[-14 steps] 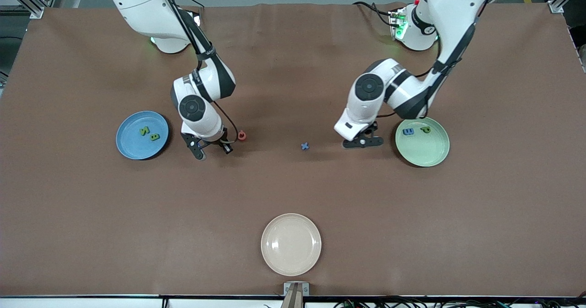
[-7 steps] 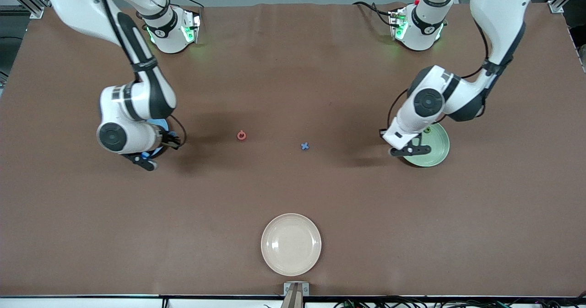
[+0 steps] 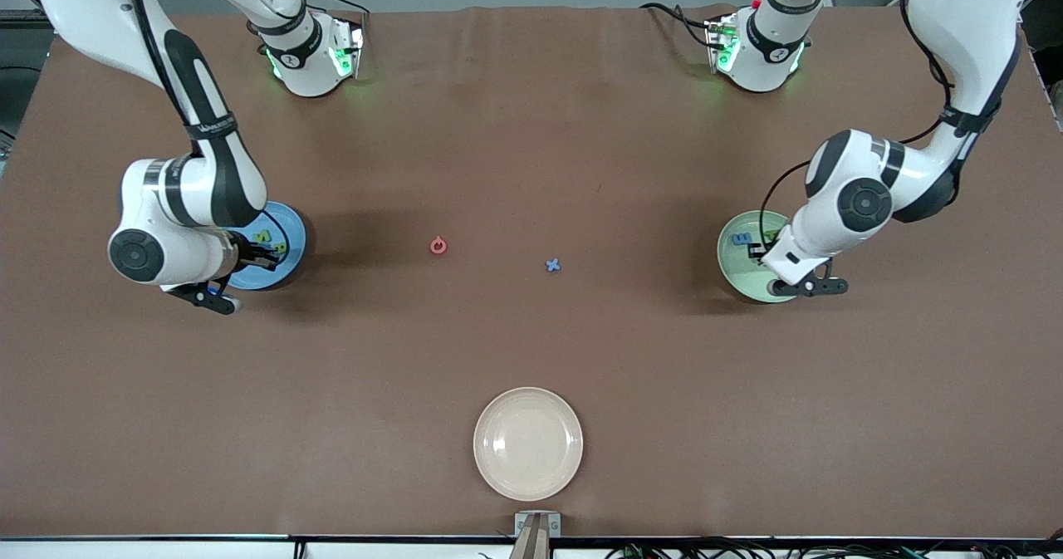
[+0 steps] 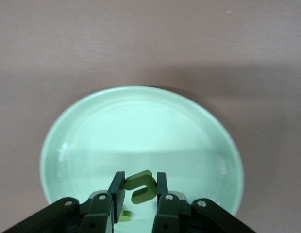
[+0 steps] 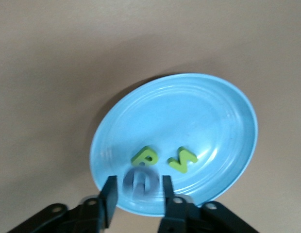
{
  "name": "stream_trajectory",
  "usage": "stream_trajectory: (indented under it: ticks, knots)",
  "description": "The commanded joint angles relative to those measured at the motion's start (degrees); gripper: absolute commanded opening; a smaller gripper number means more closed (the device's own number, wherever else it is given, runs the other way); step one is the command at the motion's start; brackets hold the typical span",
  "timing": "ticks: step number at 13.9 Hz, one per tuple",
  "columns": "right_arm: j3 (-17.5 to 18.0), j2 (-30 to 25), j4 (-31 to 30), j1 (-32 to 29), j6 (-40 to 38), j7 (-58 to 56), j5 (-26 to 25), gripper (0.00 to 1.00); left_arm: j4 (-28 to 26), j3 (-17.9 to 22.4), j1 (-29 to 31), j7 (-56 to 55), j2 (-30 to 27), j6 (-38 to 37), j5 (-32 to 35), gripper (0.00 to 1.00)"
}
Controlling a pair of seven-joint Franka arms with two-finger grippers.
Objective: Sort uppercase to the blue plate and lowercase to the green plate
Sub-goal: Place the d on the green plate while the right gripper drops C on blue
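My right gripper (image 3: 214, 297) hangs over the near rim of the blue plate (image 3: 286, 235), fingers open. A blurred blue C (image 5: 141, 184) lies loose between its fingers (image 5: 110, 194), touching neither, above the blue plate (image 5: 189, 111). A green B (image 5: 145, 156) and N (image 5: 182, 160) lie in that plate. My left gripper (image 3: 807, 286) is over the green plate (image 3: 735, 267), shut on the small green hooked letter (image 4: 143, 190). A blue m (image 3: 742, 238) lies in the green plate (image 4: 141, 121); the green p is mostly hidden. The red O (image 3: 438, 246) and blue x (image 3: 553, 266) lie on the table between the plates.
A cream plate (image 3: 528, 443) sits near the table's front edge, nearer to the front camera than the red O and the blue x. Both arm bases stand along the table's back edge.
Both arms swung outward from the table's middle. The right gripper now hangs over the blue plate, the left over the green plate. The red O and blue x have not moved.
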Motion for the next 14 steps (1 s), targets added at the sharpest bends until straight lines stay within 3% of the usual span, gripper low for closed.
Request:
stream_trajectory:
  ticks: [1, 4, 8, 10, 14]
  knots:
    - [1.23, -1.32, -0.21, -0.77, -0.52, 0.21, -0.07, 1.00, -1.83, -0.85, 2.48, 2.27, -1.24, 0.87, 0.79, 0.20]
    - [1.41, -2.02, -0.30, 1.33, -0.43, 4.84, 6.77, 1.00, -2.18, -0.85, 3.63, 2.37, -0.27, 2.45, 3.68, 0.21]
    - [1.41, -2.29, -0.47, 12.11, 3.59, 25.02, 7.05, 1.00, -2.18, -0.85, 3.63, 2.19, 1.22, 4.65, 4.56, 0.21]
    - [1.41, -1.85, -0.21, 17.40, 8.07, 37.50, 7.05, 1.00, -2.18, -0.85, 3.63, 1.75, 1.66, 4.92, 6.05, 0.27]
    - [1.41, -0.88, -0.56, 22.77, 14.23, 50.11, 7.05, 1.00, -2.18, -0.85, 3.72, 2.10, 1.49, 4.83, 6.15, 0.65]
